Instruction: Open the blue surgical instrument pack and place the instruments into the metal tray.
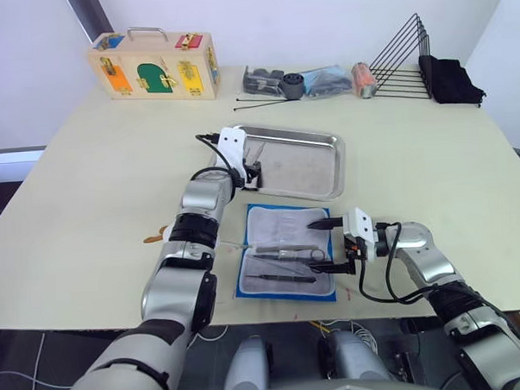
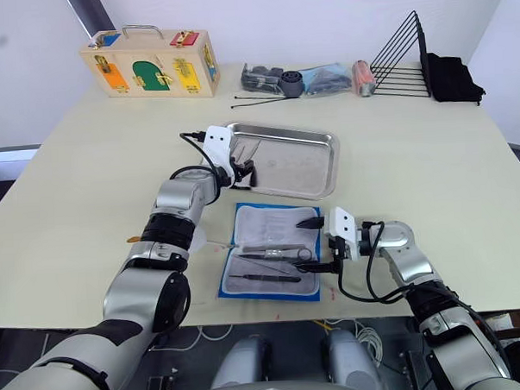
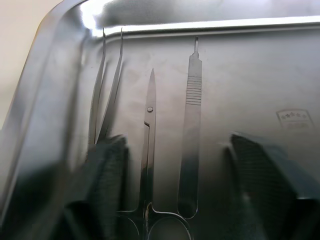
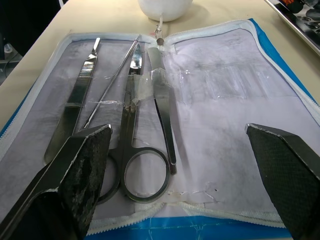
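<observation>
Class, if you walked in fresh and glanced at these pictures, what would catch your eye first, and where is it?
The blue surgical instrument pack lies open at the near table edge, scissors and other tools in its sleeves, the open right hand beside it. Behind it, the metal tray already holds instruments, the open left hand over them.

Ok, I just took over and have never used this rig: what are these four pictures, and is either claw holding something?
The two wide pictures come from the robot's head, looking down over both arms. The other two come from cameras on its wrists. The left claw is open over the tray; its wrist camera shows tweezers, scissors and a scalpel handle lying there, none gripped. The right claw is open and empty beside the opened blue pack, which still holds scissors and other tools in its sleeves. A wooden latch box and a wire rack sit at the table's far edge.
</observation>
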Robot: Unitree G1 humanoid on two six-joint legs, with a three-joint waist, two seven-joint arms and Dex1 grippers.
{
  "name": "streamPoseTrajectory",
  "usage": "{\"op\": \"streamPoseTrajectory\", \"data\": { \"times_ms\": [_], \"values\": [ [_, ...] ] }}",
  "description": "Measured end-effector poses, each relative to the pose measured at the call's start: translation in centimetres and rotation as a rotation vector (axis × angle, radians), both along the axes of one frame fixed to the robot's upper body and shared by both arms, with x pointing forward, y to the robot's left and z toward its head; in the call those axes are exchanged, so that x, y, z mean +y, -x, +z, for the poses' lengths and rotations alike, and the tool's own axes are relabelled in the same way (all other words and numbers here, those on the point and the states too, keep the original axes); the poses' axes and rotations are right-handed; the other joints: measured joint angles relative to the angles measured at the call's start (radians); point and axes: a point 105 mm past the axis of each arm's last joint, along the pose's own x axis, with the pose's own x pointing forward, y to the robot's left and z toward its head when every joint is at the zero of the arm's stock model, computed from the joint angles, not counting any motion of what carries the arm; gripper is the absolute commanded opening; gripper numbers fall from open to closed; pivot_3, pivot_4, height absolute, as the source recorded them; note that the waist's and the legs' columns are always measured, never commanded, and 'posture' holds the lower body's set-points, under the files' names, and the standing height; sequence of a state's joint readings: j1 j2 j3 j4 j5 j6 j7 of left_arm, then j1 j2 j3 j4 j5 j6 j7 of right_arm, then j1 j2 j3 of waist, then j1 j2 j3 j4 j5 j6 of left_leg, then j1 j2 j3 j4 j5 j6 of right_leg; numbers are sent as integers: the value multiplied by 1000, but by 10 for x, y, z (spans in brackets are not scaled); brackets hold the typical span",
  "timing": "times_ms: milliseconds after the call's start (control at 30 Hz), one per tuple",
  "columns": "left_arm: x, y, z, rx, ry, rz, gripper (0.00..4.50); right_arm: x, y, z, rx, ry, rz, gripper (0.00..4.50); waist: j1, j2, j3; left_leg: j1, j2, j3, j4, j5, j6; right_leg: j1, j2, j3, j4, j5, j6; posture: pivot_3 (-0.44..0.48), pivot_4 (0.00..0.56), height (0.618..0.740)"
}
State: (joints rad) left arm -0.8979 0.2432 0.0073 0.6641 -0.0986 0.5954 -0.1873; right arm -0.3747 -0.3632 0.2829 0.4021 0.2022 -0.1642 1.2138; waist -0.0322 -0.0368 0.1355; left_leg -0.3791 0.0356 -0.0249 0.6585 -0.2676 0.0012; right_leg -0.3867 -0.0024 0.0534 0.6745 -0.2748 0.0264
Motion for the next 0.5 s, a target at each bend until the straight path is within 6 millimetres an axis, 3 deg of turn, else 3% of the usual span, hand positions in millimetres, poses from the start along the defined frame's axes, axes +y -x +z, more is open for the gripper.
{"op": "streamPoseTrajectory", "data": {
  "times_ms": [267,500],
  "values": [
    [-3,-1,26,-93,25,-13,4307,0,0,0,0,0,0,4500,0,0,0,0,0,-1,0,0,-1,1,0,-1,-1,0,0,0,150,740],
    [-11,12,50,-247,55,-165,4307,1,0,0,-2,-3,-1,4500,-2,2,1,0,0,-2,0,1,-2,1,0,-1,-1,0,0,0,150,740]
  ]
}}
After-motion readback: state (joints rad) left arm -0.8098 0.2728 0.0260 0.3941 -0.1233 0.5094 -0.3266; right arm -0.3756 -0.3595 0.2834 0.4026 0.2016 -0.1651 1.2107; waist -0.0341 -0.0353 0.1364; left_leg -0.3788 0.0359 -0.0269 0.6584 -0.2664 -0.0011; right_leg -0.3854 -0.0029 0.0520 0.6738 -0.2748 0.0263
